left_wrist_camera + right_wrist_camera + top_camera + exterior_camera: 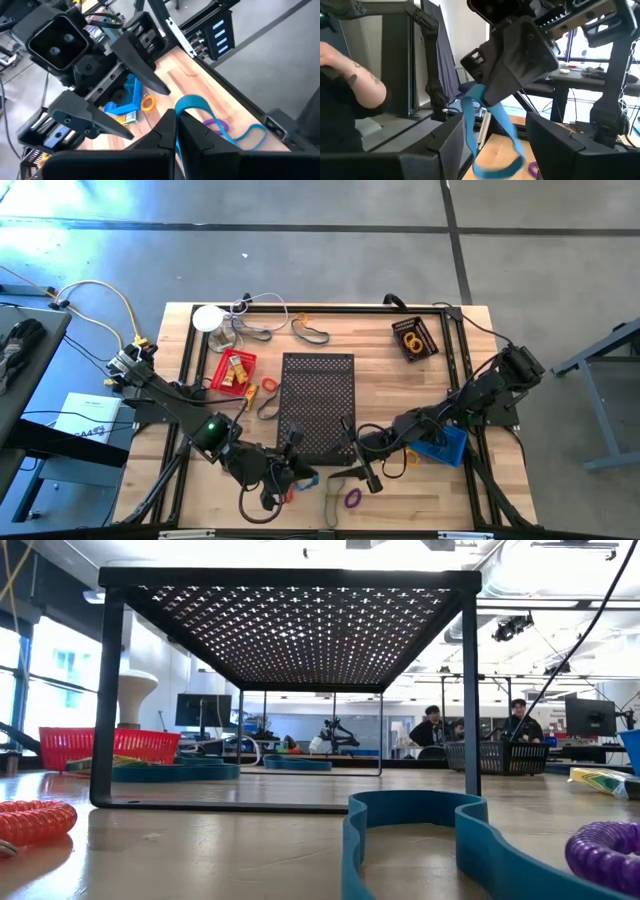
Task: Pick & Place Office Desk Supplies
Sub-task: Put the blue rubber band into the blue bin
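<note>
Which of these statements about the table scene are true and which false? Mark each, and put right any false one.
1. The left gripper is shut on a blue band. True.
2. The right gripper stands open beside it. True.
3. The red basket lies by the right arm. False: it lies on the left half of the table.
4. A purple loop lies near the table's front edge. True.
5. The black mesh shelf lies tipped on its side. False: it stands upright on its legs.

Overhead, tabletop-level and two wrist cameras share the blue band (192, 105).
</note>
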You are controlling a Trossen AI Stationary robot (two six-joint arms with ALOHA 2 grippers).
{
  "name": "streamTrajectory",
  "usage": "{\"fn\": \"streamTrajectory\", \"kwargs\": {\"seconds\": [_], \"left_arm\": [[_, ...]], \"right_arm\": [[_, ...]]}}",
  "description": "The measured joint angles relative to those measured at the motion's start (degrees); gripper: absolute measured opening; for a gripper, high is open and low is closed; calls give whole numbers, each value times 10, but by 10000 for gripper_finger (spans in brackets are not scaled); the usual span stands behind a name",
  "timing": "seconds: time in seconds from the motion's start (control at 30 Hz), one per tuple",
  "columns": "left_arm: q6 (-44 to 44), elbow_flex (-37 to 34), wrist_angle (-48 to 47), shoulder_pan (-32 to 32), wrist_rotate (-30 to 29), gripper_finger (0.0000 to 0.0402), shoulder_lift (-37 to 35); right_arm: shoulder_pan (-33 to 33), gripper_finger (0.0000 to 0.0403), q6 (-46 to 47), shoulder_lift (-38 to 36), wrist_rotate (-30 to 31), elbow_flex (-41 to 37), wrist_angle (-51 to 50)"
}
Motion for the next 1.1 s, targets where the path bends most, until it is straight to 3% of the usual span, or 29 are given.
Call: {"fn": "streamTrajectory", "kwargs": {"seconds": [0.17, 0.47, 1.1], "left_arm": [[14, 0, 21, 12, -1, 1, 4], [47, 0, 49, 30, 18, 1, 9], [62, 0, 19, 49, 29, 1, 9]], "right_arm": [[-4, 199, -1, 0, 28, 0, 0], [-3, 199, -1, 0, 27, 0, 0], [-3, 199, 19, 1, -19, 0, -27]]}}
